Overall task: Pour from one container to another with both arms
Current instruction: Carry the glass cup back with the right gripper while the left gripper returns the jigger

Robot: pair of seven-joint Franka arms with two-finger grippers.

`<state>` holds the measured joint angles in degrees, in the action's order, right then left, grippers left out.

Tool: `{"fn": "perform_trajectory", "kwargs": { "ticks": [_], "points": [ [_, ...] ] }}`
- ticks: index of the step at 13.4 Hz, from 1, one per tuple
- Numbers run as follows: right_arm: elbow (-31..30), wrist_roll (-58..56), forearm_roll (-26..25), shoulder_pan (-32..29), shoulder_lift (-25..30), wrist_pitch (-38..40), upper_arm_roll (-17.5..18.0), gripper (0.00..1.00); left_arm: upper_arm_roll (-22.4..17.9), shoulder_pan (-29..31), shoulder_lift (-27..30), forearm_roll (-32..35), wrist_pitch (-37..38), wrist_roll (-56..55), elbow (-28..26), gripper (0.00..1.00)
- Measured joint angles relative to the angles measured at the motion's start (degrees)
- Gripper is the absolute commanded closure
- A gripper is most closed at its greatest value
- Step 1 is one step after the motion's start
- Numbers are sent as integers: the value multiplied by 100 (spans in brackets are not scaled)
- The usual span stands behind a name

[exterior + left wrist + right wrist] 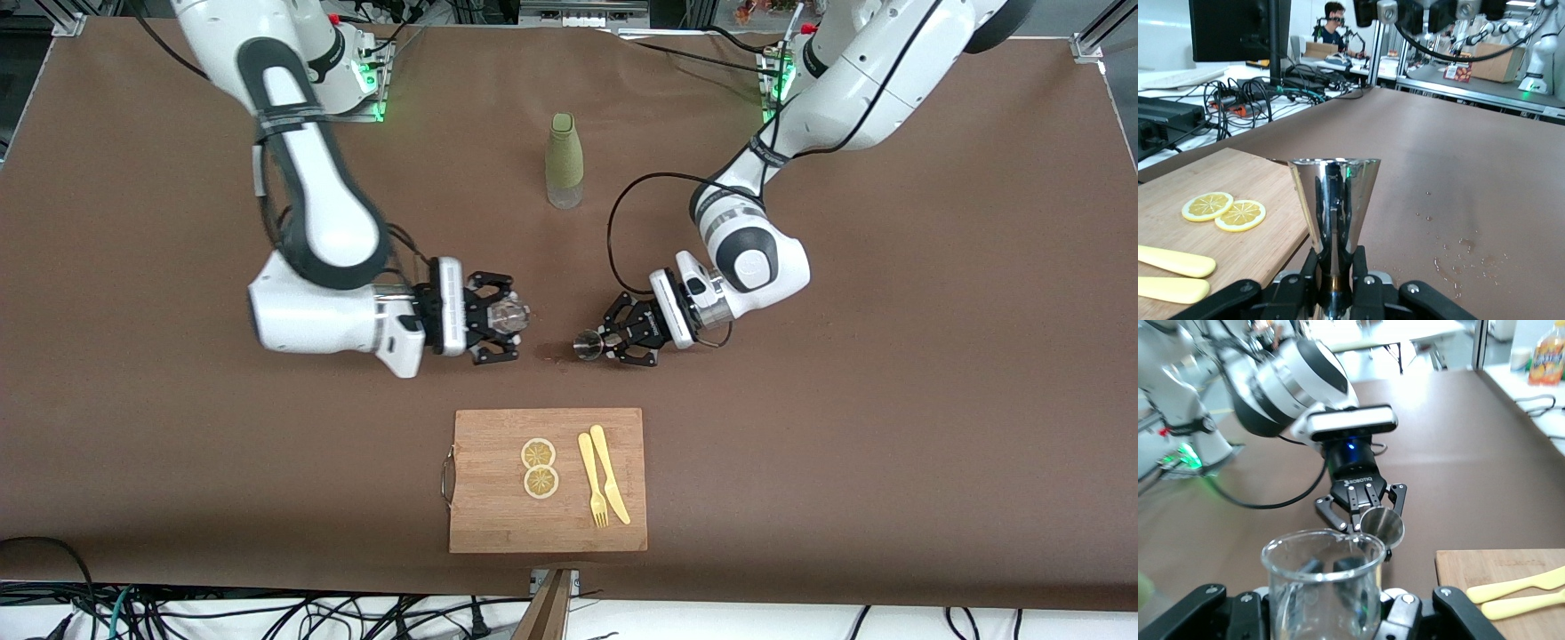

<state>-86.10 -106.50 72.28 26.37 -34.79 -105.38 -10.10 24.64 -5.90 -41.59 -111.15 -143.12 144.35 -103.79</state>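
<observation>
My right gripper is shut on a clear glass beaker, held upright high over the middle of the brown table. In the right wrist view the beaker fills the space between the fingers and looks empty. My left gripper is shut on the narrow waist of a shiny metal jigger, tipped toward the beaker, a short gap apart. The jigger rises from the left gripper in the left wrist view. The right wrist view shows the left gripper with the jigger facing it.
A green-sleeved bottle stands between the arm bases. A wooden cutting board lies nearer the front camera, carrying two lemon slices and a yellow fork and knife. Small droplets dot the table beside the jigger.
</observation>
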Motion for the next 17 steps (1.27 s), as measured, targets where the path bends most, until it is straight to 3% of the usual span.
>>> {"fn": "perform_trajectory", "kwargs": {
  "ticks": [5,10,17],
  "points": [
    [-76,-867,38,-1277,-31,2045,-73,100,-12,626,-46,160,1267,530,-405,100],
    [-123,-1387,2,-1585,-170,2603,-71,100,-91,1531,-105,1357,2744,707,-770,100],
    [-289,-2248,-50,-2293,-481,3515,-76,100,-1080,2023,-271,2870,4305,757,-839,100]
  ]
}}
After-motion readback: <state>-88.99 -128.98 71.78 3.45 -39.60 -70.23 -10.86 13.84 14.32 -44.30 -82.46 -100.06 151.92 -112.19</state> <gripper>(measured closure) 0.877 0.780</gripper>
